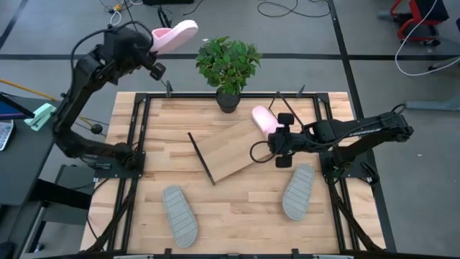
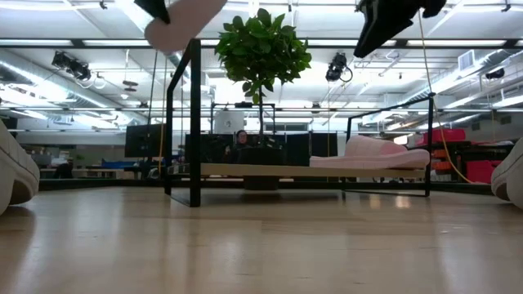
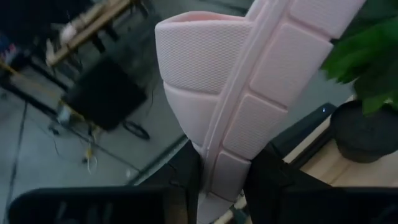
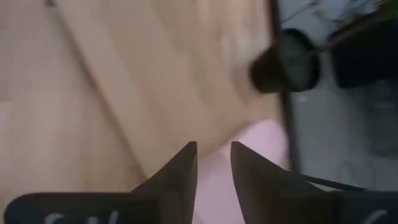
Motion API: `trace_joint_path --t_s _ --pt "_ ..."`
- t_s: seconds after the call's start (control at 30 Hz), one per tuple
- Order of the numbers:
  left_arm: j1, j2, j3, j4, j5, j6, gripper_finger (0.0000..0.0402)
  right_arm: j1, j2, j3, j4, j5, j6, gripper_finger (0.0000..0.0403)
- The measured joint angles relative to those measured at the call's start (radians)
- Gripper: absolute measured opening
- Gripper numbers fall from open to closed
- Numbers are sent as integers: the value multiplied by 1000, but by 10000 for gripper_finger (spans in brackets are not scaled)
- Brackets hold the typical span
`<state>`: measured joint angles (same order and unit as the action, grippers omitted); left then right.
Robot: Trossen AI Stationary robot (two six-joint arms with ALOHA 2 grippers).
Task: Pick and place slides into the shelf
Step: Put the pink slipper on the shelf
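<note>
**One pink slide on shelf, one held aloft, grey pair on desk**

The left gripper (image 1: pixel 159 44) is raised beyond the desk's far edge, near the potted plant (image 1: pixel 228 66). Its wrist view shows the jaws clamping the edge of a pink slide (image 3: pixel 249 87), ribbed sole facing the camera.

The right gripper (image 1: pixel 272 146) sits above the shelf (image 1: pixel 230 150); its wrist view shows narrowly parted jaws gripping nothing, above the second pink slide (image 1: pixel 264 119). The low view confirms this slide lies on the board's right part.

Two grey slides (image 1: pixel 179 214) (image 1: pixel 298 191) lie on the desk (image 1: pixel 237 216) near its front edge, well apart.
</note>
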<state>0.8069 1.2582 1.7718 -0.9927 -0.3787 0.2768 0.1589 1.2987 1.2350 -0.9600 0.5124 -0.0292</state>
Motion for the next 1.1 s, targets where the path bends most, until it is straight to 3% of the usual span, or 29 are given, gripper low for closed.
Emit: trace_joint_path --t_s 0.27,0.43,0.8,1.0,1.1 --pt "-162 -75 0 87 -5 34 94 0 0 0 78 41 -55 80" --pt "-268 -110 0 160 71 -5 93 0 -12 0 83 75 -67 75" --pt "-532 -114 0 277 100 -56 93 1 -168 0 132 93 -53 64" --pt "-642 -88 0 427 178 -64 93 2 -272 0 277 43 -114 57" --pt "-678 -82 -39 512 210 -63 92 2 -318 0 393 -34 -175 56"
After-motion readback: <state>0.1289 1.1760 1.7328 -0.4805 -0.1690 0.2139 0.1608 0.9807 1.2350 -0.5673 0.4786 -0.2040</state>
